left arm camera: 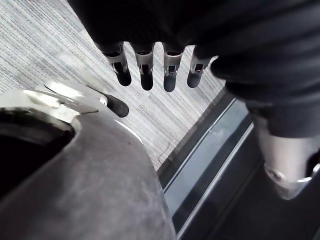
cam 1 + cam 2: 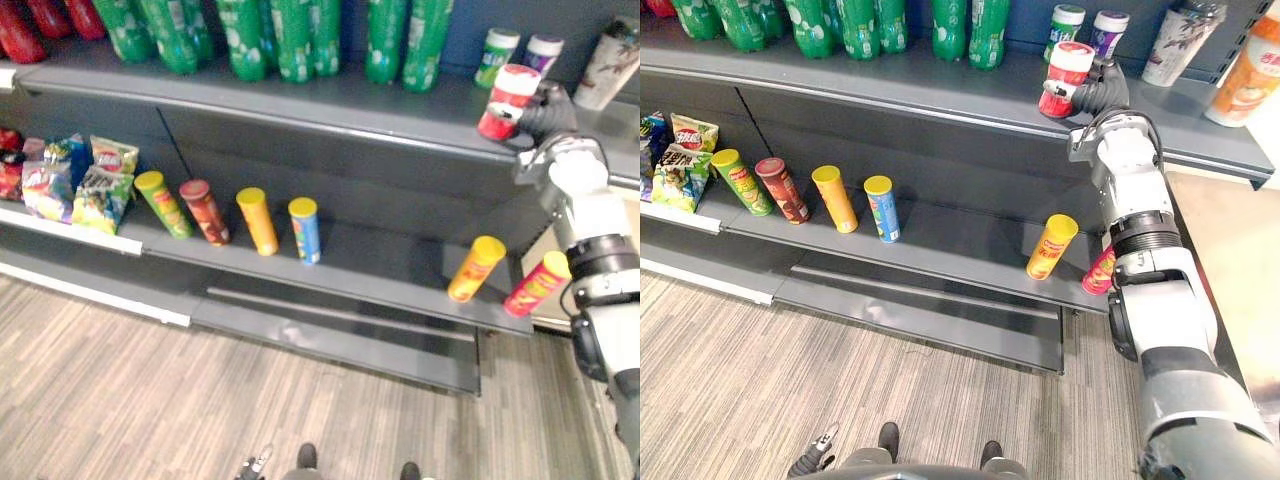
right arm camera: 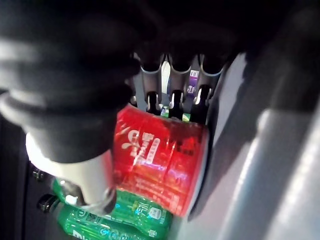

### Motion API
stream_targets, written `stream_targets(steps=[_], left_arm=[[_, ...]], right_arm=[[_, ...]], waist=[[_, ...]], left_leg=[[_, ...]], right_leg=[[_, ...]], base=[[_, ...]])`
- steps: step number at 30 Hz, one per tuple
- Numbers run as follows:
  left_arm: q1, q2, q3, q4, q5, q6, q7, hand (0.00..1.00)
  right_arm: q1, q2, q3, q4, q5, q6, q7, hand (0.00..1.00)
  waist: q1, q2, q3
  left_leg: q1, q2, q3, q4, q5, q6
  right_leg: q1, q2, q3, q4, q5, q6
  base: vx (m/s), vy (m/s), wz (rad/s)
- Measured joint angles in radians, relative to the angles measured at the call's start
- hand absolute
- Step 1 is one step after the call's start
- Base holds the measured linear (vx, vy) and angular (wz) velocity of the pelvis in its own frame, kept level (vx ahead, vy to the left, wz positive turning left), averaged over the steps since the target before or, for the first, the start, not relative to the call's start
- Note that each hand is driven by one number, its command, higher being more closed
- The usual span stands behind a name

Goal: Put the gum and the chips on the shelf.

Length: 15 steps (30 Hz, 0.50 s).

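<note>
A red gum canister (image 2: 507, 100) with a white lid is tilted over the top shelf (image 2: 330, 100), near its right end. My right hand (image 2: 1106, 92) is shut on it from the side; in the right wrist view the fingers (image 3: 173, 102) curl round the red canister (image 3: 160, 160). I cannot tell whether its base touches the shelf. Chip cans stand on the middle shelf (image 2: 390, 262): a green one (image 2: 163, 203), a dark red one (image 2: 205, 211), an orange one (image 2: 258, 221), a blue one (image 2: 305, 230), a yellow one (image 2: 476, 268) and a red one (image 2: 537, 284). My left hand (image 1: 146, 70) hangs over the floor with relaxed fingers.
Green bottles (image 2: 280, 35) line the back of the top shelf. A green gum jar (image 2: 496, 55) and a purple one (image 2: 543, 52) stand just behind the red canister, with cups (image 2: 1180, 42) to the right. Chip bags (image 2: 80, 180) fill the middle shelf's left end.
</note>
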Motion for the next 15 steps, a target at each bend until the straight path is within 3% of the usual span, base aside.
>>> stream_targets(steps=[15], left_arm=[[-0.022,0.030,-0.057,-0.016,-0.035,-0.003,0.000,0.00]], right_arm=[[-0.069,-0.063,0.010,0.072,0.000,-0.065,-0.005,1.00]], waist=[[0.005,-0.008,0.050]], left_leg=[[-0.039,0.006,-0.034,0.000,0.014,0.001]], right_leg=[[-0.018,0.001,-0.020,-0.008,0.002,0.010]], base=[[-0.01,-0.009,0.06]])
